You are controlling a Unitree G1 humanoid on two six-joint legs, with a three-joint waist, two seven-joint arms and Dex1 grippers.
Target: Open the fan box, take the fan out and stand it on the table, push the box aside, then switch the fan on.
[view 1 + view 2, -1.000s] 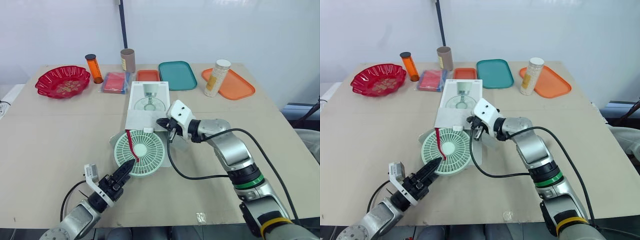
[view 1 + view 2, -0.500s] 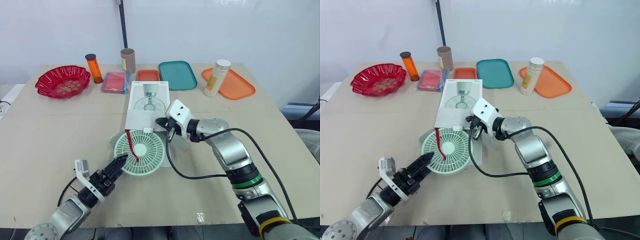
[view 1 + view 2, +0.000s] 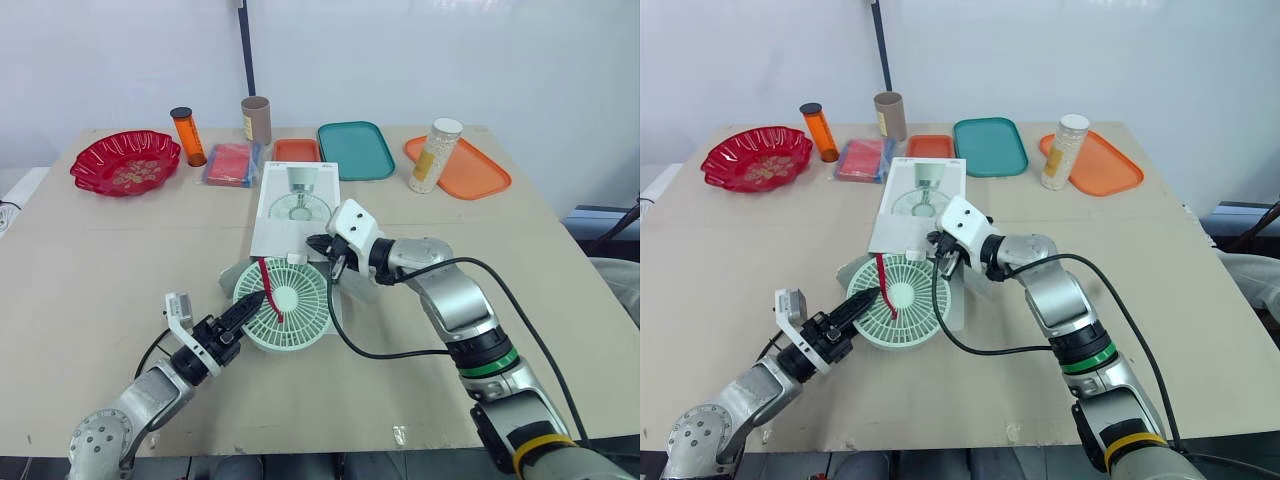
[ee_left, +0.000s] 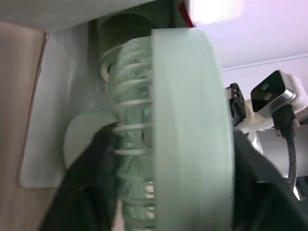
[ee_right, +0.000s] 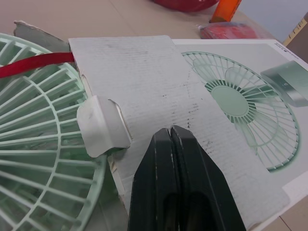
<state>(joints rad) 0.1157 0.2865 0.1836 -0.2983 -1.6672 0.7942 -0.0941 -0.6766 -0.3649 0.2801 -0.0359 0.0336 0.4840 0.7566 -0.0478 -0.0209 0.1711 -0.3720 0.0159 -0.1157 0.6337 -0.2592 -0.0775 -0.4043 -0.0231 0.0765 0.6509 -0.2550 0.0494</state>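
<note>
The white fan box lies flat mid-table with its near end open. A mint-green round fan with a red strap is partly out of that end, its face tilted up. My left gripper is at the fan's left rim; in the left wrist view the rim sits between its two black fingers, so it is closing on the fan. My right gripper is shut, and its fingertips rest on the box's open flap with nothing between them.
Along the far edge stand a red bowl, an orange bottle, a cardboard tube, a red packet, a small orange tray, a teal tray and an orange tray beside a white canister.
My left gripper has moved from in front of the fan up to its left rim and is closing on it. The fan has tilted slightly. The right gripper has hardly moved.
</note>
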